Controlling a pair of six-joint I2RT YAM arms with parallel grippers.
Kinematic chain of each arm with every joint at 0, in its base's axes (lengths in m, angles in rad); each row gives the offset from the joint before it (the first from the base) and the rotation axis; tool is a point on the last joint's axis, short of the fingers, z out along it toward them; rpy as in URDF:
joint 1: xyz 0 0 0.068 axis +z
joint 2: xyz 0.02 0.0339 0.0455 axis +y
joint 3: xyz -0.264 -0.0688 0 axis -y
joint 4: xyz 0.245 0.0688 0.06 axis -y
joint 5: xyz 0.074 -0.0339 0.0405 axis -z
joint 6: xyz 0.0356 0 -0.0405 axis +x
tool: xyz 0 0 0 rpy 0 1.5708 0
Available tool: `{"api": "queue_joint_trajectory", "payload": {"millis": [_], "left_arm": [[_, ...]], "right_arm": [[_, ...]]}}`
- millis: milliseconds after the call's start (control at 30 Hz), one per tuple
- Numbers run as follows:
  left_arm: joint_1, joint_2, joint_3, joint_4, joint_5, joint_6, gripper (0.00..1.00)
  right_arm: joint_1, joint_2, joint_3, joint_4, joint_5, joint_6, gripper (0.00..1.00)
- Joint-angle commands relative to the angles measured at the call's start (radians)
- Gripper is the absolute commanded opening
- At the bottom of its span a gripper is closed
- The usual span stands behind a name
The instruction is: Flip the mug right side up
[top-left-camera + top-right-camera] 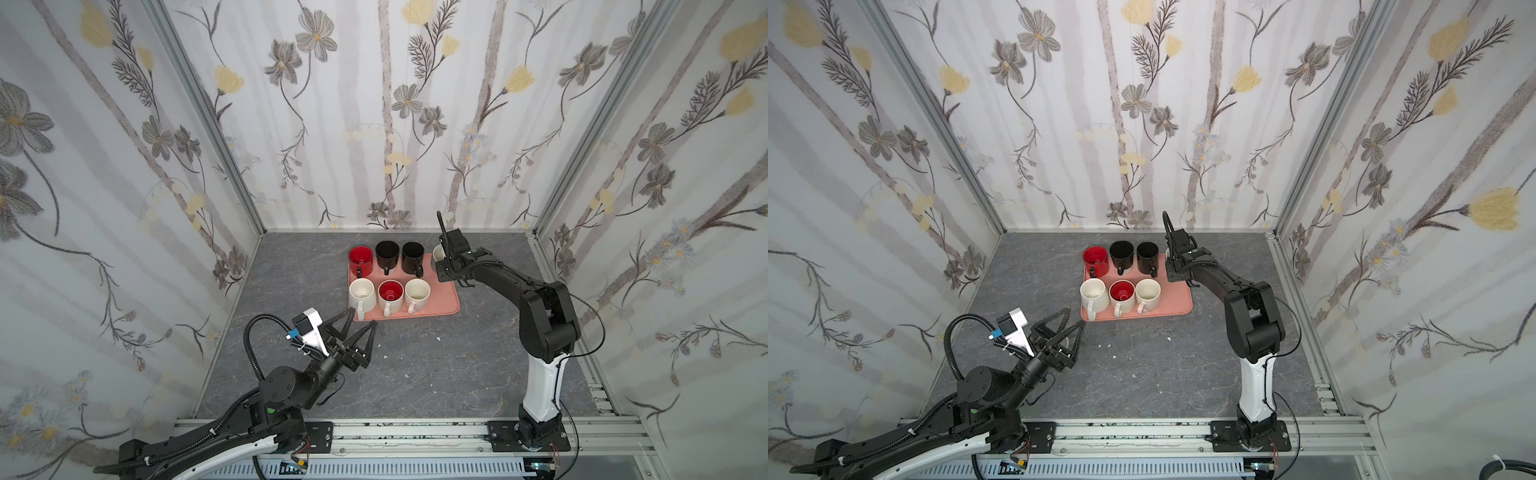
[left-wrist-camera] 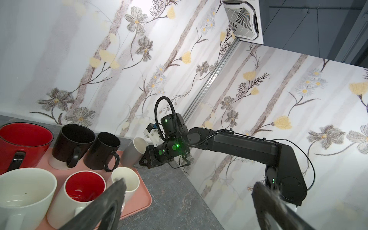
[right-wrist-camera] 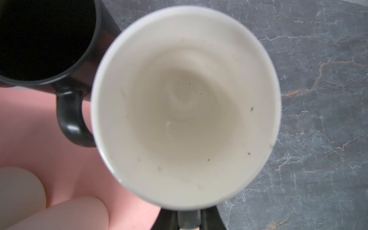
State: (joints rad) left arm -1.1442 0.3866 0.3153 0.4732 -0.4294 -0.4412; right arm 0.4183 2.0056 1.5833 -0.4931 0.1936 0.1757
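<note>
The right gripper [image 3: 188, 220] pinches the white mug [image 3: 185, 107], tilted mouth-up at the far corner of the tray [image 3: 29, 139] beside a black mug [image 3: 39, 39]. It should level it fully before lowering, clear of that neighbour; the left gripper [image 1: 365, 319] hangs spread

I get soft, even light in both top views, with only faint shadows on the grey tabletop [image 1: 415, 374], and the wall panels [image 1: 104, 208] bow outward toward the frame edges from the wide lens. In the right wrist view the white mug [image 3: 185, 107] fills my picture with a fuzzy, out-of-focus rim, while the tabletop behind it is sharp. In the left wrist view the fingers [image 2: 111, 201] of the left gripper [image 2: 190, 185] are dark and smeared, and glare washes out the wall near the top edge.
</note>
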Motion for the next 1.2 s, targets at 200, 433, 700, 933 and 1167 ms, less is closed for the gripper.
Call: {"api": "queue_joint_trajectory", "payload": {"millis": [200, 433, 700, 933, 1167], "left_arm": [[0.002, -0.021, -0.011, -0.018, -0.037, 0.026, 1.00], [0.001, -0.031, -0.012, -0.030, -0.048, 0.040, 1.00], [0.001, -0.034, -0.013, -0.044, -0.074, 0.045, 1.00], [0.002, -0.032, -0.012, -0.045, -0.081, 0.045, 1.00], [0.001, -0.036, -0.005, -0.057, -0.079, 0.048, 1.00]], "right_arm": [[0.001, 0.087, 0.118, -0.031, 0.036, -0.031, 0.00], [0.001, 0.133, 0.170, -0.043, 0.050, -0.037, 0.00], [-0.001, 0.153, 0.207, -0.054, 0.052, -0.026, 0.13], [0.000, 0.157, 0.221, -0.062, 0.050, -0.020, 0.28], [0.003, 0.117, 0.221, -0.059, 0.035, -0.006, 0.51]]}}
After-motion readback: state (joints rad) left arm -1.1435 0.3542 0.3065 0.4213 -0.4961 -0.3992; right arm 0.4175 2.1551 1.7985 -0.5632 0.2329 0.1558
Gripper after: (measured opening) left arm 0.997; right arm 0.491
